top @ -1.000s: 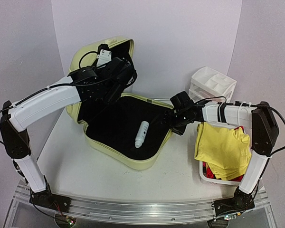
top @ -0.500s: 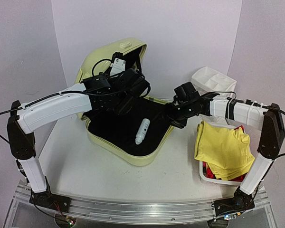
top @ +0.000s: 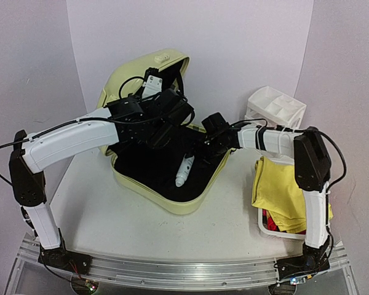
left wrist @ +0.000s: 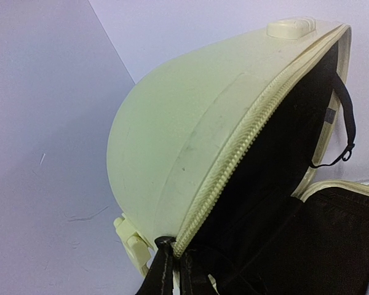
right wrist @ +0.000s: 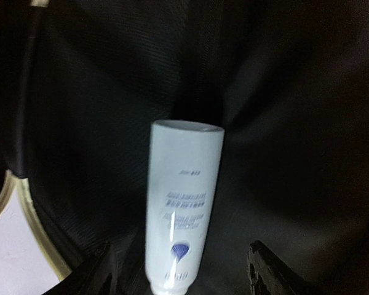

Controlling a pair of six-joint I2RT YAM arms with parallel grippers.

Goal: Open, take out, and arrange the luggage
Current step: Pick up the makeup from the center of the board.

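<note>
Pale lilac walls back a white table (top: 111, 215).

Right gripper (right wrist: 181, 253): fingers apart, one on either side of the near end of a white bottle (right wrist: 183, 203) (blue print on its side), with no contact visible. The bottle lies on the black lining inside the luggage (top: 163, 200).

Left gripper (left wrist: 172, 270): fingers together, pinched on the zipper rim of the raised lid.

The luggage sits open at mid-table, lower shell flat, lid standing towards the rear wall. To its right, near the wall, stands a white drawer organizer (top: 277, 107). Closer to the arm bases, a white basket (top: 265, 228) holds a yellow cloth (top: 289, 187) draped over its rim.
</note>
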